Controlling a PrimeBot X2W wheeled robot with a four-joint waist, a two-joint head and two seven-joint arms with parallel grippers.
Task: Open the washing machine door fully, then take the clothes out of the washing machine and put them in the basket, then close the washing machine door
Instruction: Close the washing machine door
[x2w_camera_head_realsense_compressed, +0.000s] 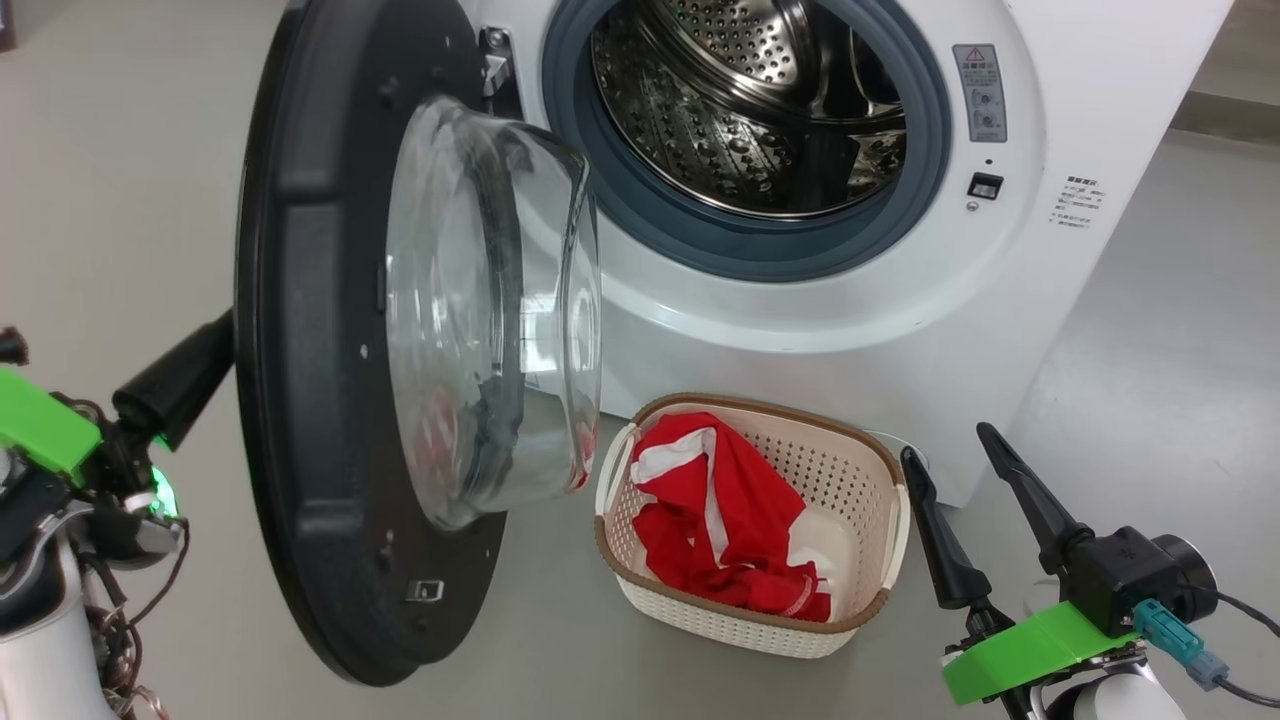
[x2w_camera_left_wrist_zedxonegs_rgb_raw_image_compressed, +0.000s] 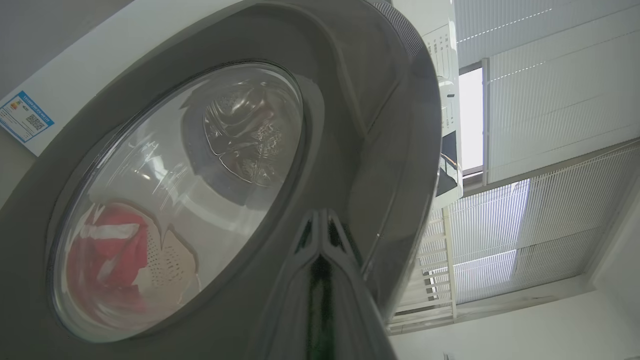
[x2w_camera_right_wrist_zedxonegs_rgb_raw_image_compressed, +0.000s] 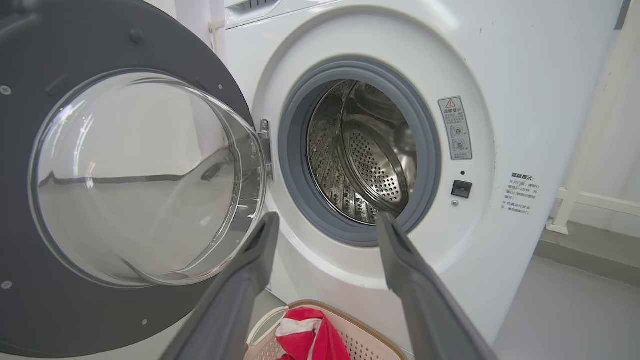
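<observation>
The washing machine (x2w_camera_head_realsense_compressed: 820, 320) (x2w_camera_right_wrist_zedxonegs_rgb_raw_image_compressed: 525, 75) stands with its steel drum (x2w_camera_head_realsense_compressed: 740, 110) (x2w_camera_right_wrist_zedxonegs_rgb_raw_image_compressed: 365, 155) showing no fabric. The washing machine door (x2w_camera_head_realsense_compressed: 300, 400) (x2w_camera_left_wrist_zedxonegs_rgb_raw_image_compressed: 350, 125) (x2w_camera_right_wrist_zedxonegs_rgb_raw_image_compressed: 20, 310) hangs swung out to the left. My left gripper (x2w_camera_head_realsense_compressed: 222, 335) (x2w_camera_left_wrist_zedxonegs_rgb_raw_image_compressed: 320, 220) is shut, its tips against the door's glossy outer rim. The red clothes (x2w_camera_head_realsense_compressed: 720, 510) (x2w_camera_right_wrist_zedxonegs_rgb_raw_image_compressed: 310, 335) (x2w_camera_left_wrist_zedxonegs_rgb_raw_image_compressed: 110, 250) lie in the basket (x2w_camera_head_realsense_compressed: 720, 620) (x2w_camera_right_wrist_zedxonegs_rgb_raw_image_compressed: 350, 312) on the floor below the opening. My right gripper (x2w_camera_head_realsense_compressed: 947, 443) (x2w_camera_right_wrist_zedxonegs_rgb_raw_image_compressed: 327, 217) stands open and empty, right of the basket.
Grey floor (x2w_camera_head_realsense_compressed: 1150, 330) surrounds the machine. A white rail (x2w_camera_right_wrist_zedxonegs_rgb_raw_image_compressed: 565, 200) stands on a raised step to the machine's right. Window blinds (x2w_camera_left_wrist_zedxonegs_rgb_raw_image_compressed: 550, 75) show beyond the door's edge. A blue label (x2w_camera_left_wrist_zedxonegs_rgb_raw_image_compressed: 25, 117) is stuck on the washer's side.
</observation>
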